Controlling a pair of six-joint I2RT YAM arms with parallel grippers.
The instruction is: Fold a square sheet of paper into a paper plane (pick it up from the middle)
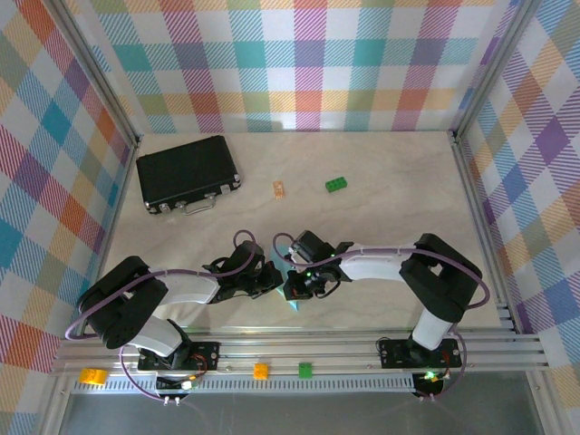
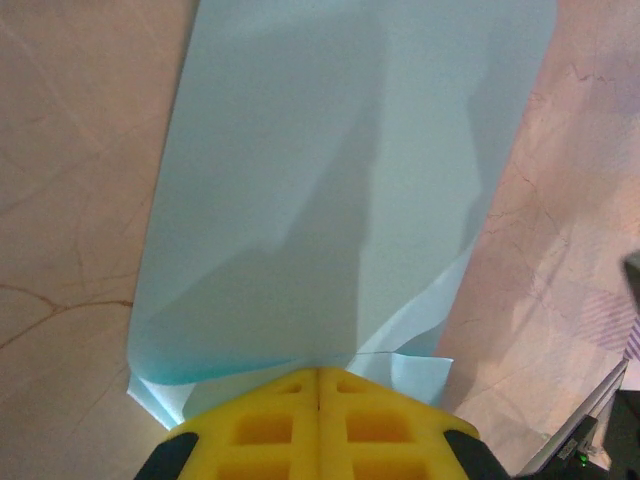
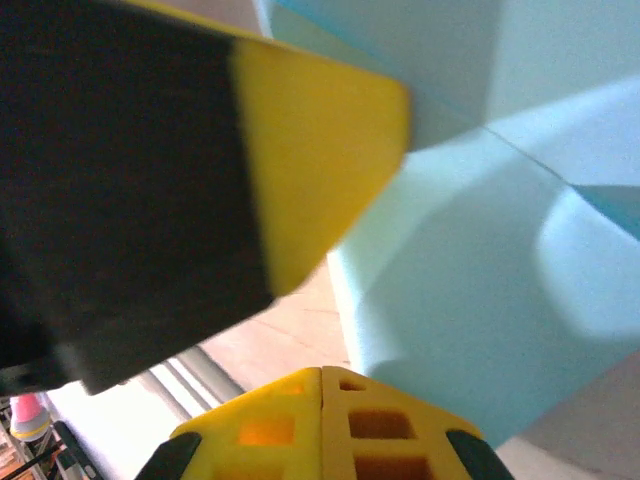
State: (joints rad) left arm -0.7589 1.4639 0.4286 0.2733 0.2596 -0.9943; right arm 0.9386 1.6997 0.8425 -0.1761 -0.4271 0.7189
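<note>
The sheet of paper (image 1: 294, 305) is plain light blue, and it lies on the table (image 1: 390, 190) near the front edge, midway between the 2 arms and mostly under their wrists. In the left wrist view the sheet of paper (image 2: 340, 200) bulges up from the table, with a second layer showing under its near edge. In the right wrist view the sheet of paper (image 3: 480, 280) has creases and folded layers.

The left gripper (image 1: 272, 281) has its yellow pads pressed together; the left gripper (image 2: 318, 375) pinches the near edge of the sheet. The right gripper (image 1: 295, 286) faces it, the 2 almost touching. The right gripper (image 3: 322, 372) also has its pads pressed together at the sheet's edge, but the blurred close view leaves it unclear whether paper is caught between them. One left finger (image 3: 310, 150) looms just above.

The tabletop is pale beige with faint marble veins. A black case (image 1: 188, 174) with metal trim and a handle lies at the far left. A small orange piece (image 1: 278, 188) and a green brick (image 1: 336, 185) sit well apart from the paper. Walls (image 1: 299, 63) of pastel checks close in 3 sides, held by aluminium posts. On the front rail (image 1: 362, 349) sit 3 bricks: yellow (image 1: 91, 375), orange (image 1: 261, 370) and green (image 1: 305, 369).
</note>
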